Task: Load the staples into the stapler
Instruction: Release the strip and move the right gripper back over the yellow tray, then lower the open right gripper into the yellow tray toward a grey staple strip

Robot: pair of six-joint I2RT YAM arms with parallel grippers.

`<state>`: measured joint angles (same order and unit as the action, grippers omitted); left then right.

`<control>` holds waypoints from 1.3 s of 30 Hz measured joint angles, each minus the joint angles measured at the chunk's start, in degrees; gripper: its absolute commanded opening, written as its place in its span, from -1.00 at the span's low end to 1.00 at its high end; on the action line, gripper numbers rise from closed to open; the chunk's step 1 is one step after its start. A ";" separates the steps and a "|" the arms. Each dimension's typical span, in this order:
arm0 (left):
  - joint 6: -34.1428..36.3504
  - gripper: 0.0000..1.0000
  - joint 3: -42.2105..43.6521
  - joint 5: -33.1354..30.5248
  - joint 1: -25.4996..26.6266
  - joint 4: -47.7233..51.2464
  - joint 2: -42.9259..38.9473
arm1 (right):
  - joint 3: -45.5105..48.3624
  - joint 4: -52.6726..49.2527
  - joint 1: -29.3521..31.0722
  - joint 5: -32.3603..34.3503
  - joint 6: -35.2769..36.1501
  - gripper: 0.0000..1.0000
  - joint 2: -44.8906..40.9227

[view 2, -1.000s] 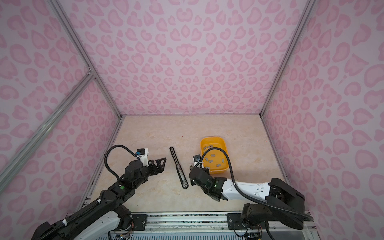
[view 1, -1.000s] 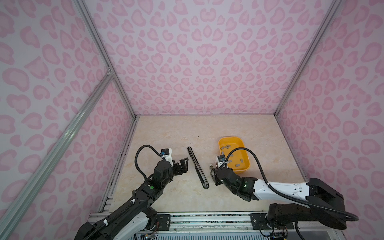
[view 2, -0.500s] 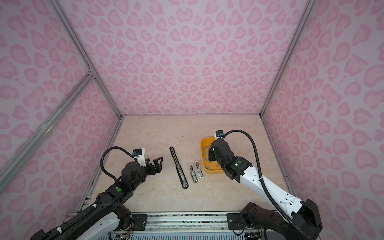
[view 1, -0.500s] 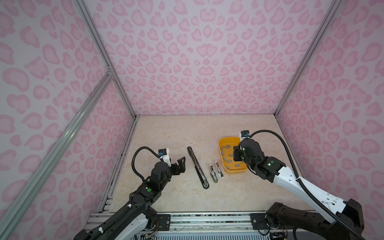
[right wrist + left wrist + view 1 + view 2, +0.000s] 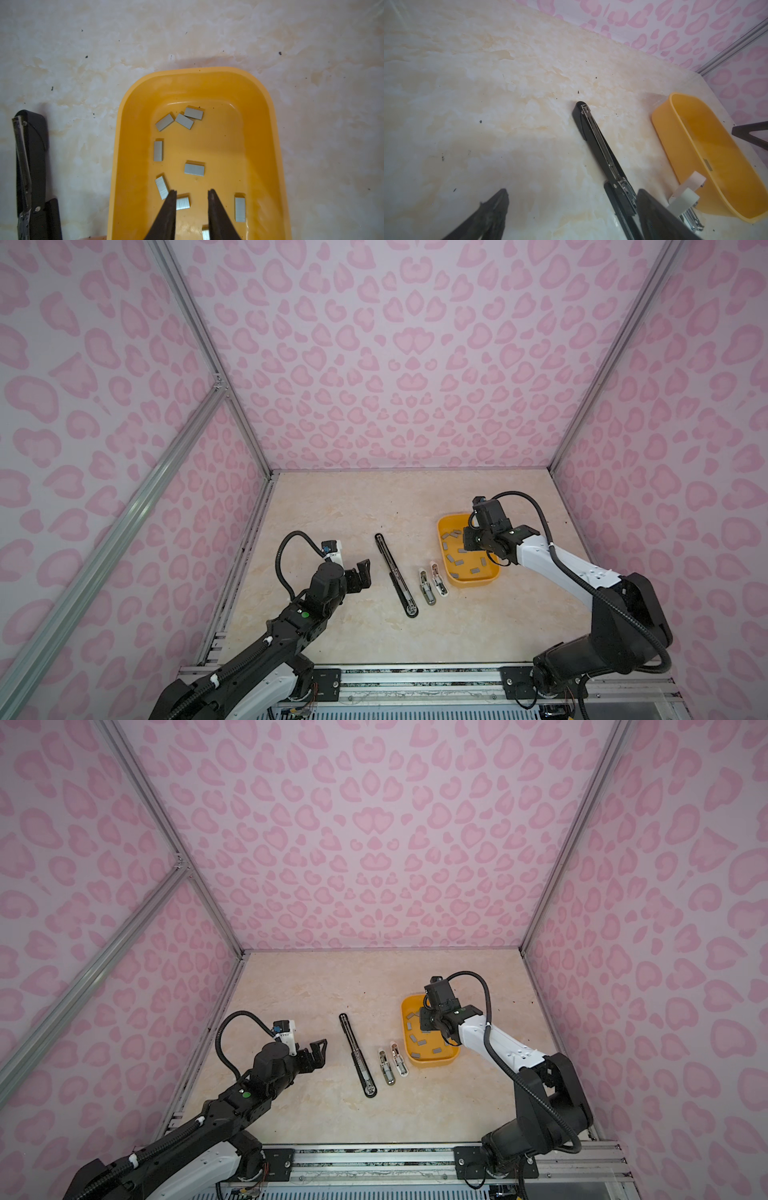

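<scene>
Several small grey staples [image 5: 194, 169] lie scattered on the floor of a yellow tray [image 5: 118, 166], also seen in both top views [image 5: 460, 561] [image 5: 420, 1041]. My right gripper [image 5: 192, 190] hangs just above them, open by a narrow gap with nothing between its fingers; one staple shows partly behind a finger [image 5: 170, 207]. A long black stapler [image 5: 397, 574] [image 5: 358, 1054] lies opened flat left of the tray, its metal channel up. Two small staplers [image 5: 427, 588] [image 5: 439, 580] lie between it and the tray. My left gripper [image 5: 572, 191] [image 5: 360, 574] is wide open and empty, left of the black stapler [image 5: 600, 143].
The yellow tray [image 5: 473, 583] sits on the right of the marble-patterned table. Pink patterned walls with metal posts close in the left, back and right sides. A metal rail runs along the front edge.
My right gripper left the small staplers near the table's front, rose and swung back over the tray, its jaws opening slightly. The two small staplers now lie uncovered. The left arm barely shifted.
</scene>
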<state>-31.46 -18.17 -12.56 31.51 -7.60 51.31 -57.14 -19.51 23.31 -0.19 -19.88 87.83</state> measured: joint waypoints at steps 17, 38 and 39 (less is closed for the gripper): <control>-1.11 0.94 0.11 0.66 0.11 -0.83 0.33 | -1.27 2.91 -0.48 -1.38 1.88 -0.21 12.61; -2.19 0.94 -1.53 1.66 0.37 -2.86 6.91 | 1.18 1.36 -0.44 0.59 2.47 -0.66 11.13; -2.21 0.93 -1.57 1.66 0.37 -2.86 7.19 | 1.01 0.94 -0.44 0.61 2.47 -0.67 11.50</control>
<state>-33.67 -19.75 -10.90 31.88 -10.46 58.50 -56.14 -18.57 22.87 0.43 -17.41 99.33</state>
